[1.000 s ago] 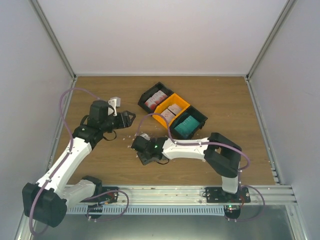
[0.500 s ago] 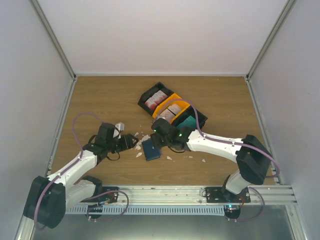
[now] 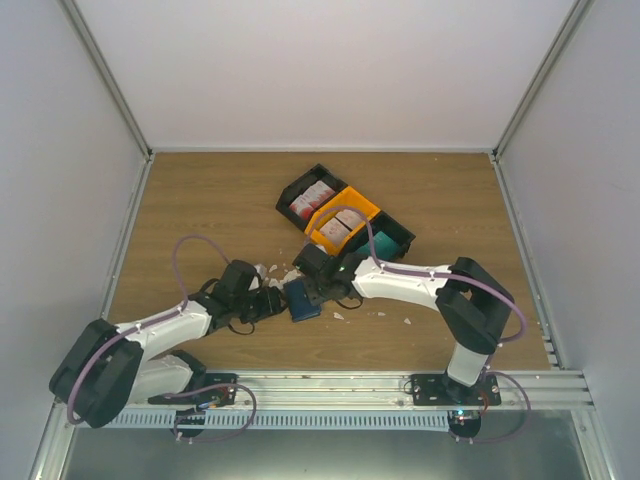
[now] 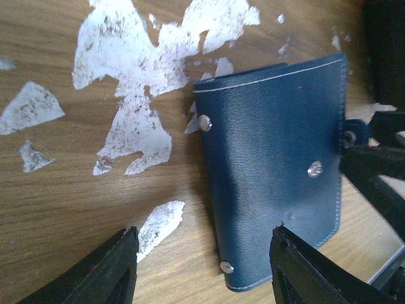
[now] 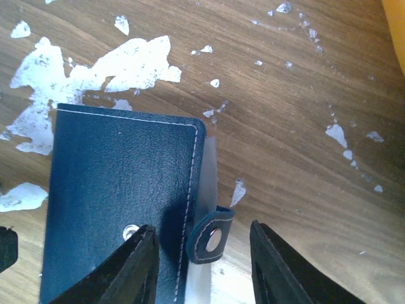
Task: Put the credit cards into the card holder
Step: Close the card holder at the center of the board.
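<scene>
The card holder [image 3: 301, 298] is a navy wallet lying closed and flat on the wooden table, between both grippers. In the left wrist view my left gripper [image 4: 205, 269] is open, its fingers straddling the near corner of the card holder [image 4: 272, 164]. In the right wrist view my right gripper [image 5: 202, 266] is open, with the snap tab [image 5: 212, 237] and the stitched edge of the card holder [image 5: 120, 202] between its fingers. Red-and-white credit cards [image 3: 313, 197] lie in the black tray, and more credit cards [image 3: 346, 221] lie in the orange tray.
Three tray boxes stand in a diagonal row behind the holder: black [image 3: 293, 188], orange [image 3: 362, 205] and another black one [image 3: 398, 237]. Torn white scraps [image 4: 126, 69] litter the wood around the holder. White walls enclose the table on three sides.
My left gripper has moved right, up to the holder's left side. My right gripper has shifted to the holder's right edge. Both pairs of jaws have narrowed a little.
</scene>
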Tool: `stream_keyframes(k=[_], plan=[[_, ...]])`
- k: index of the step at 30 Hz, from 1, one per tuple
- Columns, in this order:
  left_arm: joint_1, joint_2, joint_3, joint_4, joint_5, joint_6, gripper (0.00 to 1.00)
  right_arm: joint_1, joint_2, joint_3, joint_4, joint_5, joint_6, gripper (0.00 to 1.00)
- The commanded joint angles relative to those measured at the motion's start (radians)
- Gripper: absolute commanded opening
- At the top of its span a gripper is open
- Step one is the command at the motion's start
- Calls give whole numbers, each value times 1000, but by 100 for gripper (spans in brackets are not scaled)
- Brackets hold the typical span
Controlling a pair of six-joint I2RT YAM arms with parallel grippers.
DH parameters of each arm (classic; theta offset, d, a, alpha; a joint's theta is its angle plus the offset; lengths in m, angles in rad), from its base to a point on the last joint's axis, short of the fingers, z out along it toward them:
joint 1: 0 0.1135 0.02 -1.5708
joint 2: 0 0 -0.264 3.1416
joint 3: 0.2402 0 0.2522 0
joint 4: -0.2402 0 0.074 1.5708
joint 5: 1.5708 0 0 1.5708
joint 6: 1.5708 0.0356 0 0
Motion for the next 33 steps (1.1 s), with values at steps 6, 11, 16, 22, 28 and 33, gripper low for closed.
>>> stream_keyframes(k=[6, 11, 16, 22, 28, 33], plan=[[-51, 123, 42, 72, -45, 21, 57, -1, 32, 41, -40, 96, 16, 31], [-77, 173, 68, 62, -73, 27, 54, -1, 14, 30, -41, 116, 36, 22], [-98, 201, 88, 42, -119, 32, 47, -4, 13, 19, -26, 102, 33, 11], [-112, 219, 100, 29, -149, 34, 44, -8, -7, -2, -1, 83, 32, 0], [-114, 227, 100, 31, -155, 32, 43, -8, -36, -24, 43, 58, 23, 1], [-114, 239, 102, 36, -159, 32, 42, -9, -56, -51, 102, 0, 2, 0]])
